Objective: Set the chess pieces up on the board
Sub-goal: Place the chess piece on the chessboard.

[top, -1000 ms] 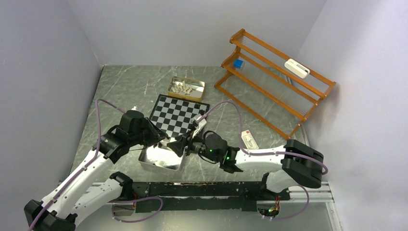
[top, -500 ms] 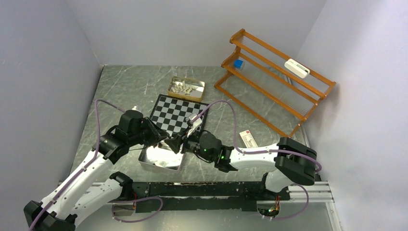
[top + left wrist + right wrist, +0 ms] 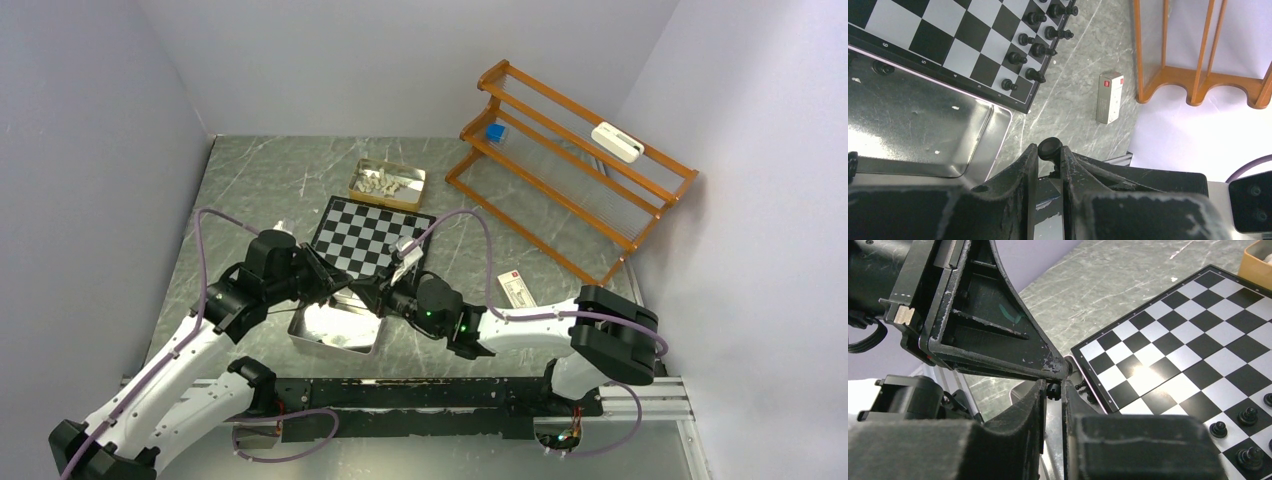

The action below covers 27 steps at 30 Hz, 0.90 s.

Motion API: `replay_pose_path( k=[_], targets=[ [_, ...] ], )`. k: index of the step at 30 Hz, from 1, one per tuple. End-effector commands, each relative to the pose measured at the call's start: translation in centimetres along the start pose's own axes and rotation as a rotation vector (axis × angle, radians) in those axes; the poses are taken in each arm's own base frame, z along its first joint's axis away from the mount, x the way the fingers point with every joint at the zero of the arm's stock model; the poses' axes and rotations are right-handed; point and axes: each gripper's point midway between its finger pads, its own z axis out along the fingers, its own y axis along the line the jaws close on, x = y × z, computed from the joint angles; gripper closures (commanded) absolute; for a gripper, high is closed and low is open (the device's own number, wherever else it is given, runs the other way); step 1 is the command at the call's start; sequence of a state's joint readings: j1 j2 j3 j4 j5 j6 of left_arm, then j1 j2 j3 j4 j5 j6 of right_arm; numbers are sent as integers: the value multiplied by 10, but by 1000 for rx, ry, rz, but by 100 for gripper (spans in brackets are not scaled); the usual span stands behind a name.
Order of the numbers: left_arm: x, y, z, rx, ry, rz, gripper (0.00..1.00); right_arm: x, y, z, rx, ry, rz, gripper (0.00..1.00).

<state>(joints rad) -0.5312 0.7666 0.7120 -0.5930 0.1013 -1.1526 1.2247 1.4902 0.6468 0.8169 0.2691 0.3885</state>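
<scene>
Chess piece [image 3: 1050, 147], black, pinched in left end effector [image 3: 1049, 153], right end effector [image 3: 1053, 389] closed narrowly around it

Bright, even overhead light. Glare whitens the metal tray [image 3: 340, 328] and the board [image 3: 1148, 371]. Wrist views blur nearest parts.

You have two arms, the left arm [image 3: 190, 350] and the right arm [image 3: 530, 325], and two grippers, the left gripper [image 3: 1049, 150] and the right gripper [image 3: 1052, 387]. There is one board [image 3: 360, 235]. There are two trays: one silver tray [image 3: 335, 346] and one gold tray [image 3: 380, 201]. One rack [image 3: 570, 165] carries one blue block [image 3: 494, 131] and one white device [image 3: 616, 142]. There is one box [image 3: 517, 289]. At least eight black pieces [image 3: 1040, 50] stand on the board. One more black piece [image 3: 1050, 146] is held between the two grippers. The white pieces [image 3: 385, 182] are too heaped to count.
</scene>
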Motion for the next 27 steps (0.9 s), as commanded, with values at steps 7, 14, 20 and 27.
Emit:
replay_pose_path(
  k=[7,14,20,27],
  targets=[
    [6,-14,-4,84,36,-35,66,-30,7,-10,-27,-113,14,97],
    [-8,-24,-7,91,-18,81,19,-41,-19,-34,76,-28,-75,97],
    [-24,-35,-6,85,-64,284,2,-70,-60,-57,176,60,-160,97],
    [-33,-43,0,159,-82,729,2,-95,-131,-55,321,256,-260,96]
  ],
)
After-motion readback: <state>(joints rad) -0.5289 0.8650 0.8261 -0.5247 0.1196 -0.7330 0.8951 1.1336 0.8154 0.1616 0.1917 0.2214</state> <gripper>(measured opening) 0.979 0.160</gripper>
